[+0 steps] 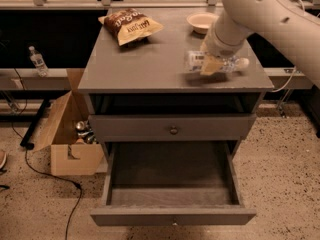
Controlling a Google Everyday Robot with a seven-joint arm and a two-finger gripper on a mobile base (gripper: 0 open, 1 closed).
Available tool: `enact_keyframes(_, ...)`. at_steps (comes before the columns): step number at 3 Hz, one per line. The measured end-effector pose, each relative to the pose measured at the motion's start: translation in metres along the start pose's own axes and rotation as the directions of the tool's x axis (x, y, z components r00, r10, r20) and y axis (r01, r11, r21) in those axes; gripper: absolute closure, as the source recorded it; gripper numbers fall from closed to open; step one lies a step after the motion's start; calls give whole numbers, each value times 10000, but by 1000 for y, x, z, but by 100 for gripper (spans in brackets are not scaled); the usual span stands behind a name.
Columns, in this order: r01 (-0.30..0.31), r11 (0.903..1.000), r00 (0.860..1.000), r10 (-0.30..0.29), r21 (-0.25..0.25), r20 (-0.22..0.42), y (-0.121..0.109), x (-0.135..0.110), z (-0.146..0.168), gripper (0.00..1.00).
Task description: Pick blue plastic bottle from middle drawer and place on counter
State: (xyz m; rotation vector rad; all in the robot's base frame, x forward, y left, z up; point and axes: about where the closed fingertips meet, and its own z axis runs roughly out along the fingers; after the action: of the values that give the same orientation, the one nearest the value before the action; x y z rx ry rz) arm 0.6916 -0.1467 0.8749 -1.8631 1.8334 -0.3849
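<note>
The blue plastic bottle [216, 62] lies on its side in my gripper [211, 64], low over the right front part of the counter [150, 64]. Its white cap points right. The gripper's yellowish fingers [208, 66] are shut around the bottle's labelled middle. My white arm comes in from the upper right. The middle drawer [172, 186] stands pulled out below, with a dark inside and nothing showing in it.
A brown snack bag [131, 25] lies at the counter's back left and a pale bowl [202, 21] at the back right. A shut drawer with a round knob [173, 130] sits above the open one. A cardboard box [67, 134] and a cable [45, 176] are on the floor at left.
</note>
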Motion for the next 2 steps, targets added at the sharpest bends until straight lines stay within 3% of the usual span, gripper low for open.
enact_keyframes(1,-12,9996,9998,7,-268,-203,-26,-6,15,73)
enact_keyframes(2,-203,9985,9990,183,-504,-402,-36,-6,27,50)
